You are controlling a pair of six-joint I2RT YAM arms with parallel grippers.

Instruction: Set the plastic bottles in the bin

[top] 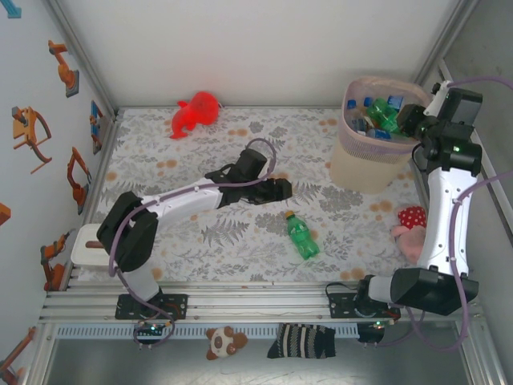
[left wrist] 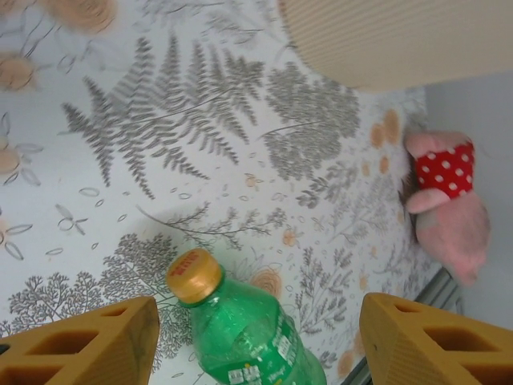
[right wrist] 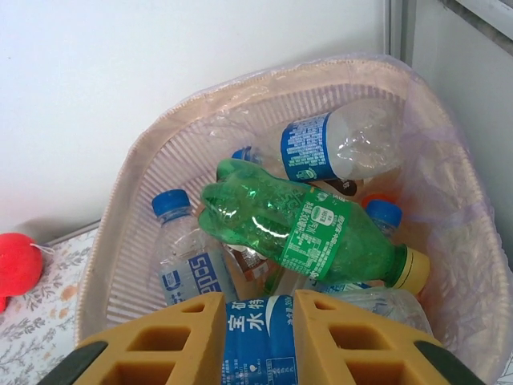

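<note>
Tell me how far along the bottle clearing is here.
Nearly done. Several bottles already lie in the bin. The right gripper hovers empty above them. One green bottle is left on the table, with the open left gripper poised over it.

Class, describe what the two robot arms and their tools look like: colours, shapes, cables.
Both the left arm and right arm have white shells with black joints and lilac cables looping alongside. The left tool and right tool have chunky orange-yellow fingers with hollow pockets.
</note>
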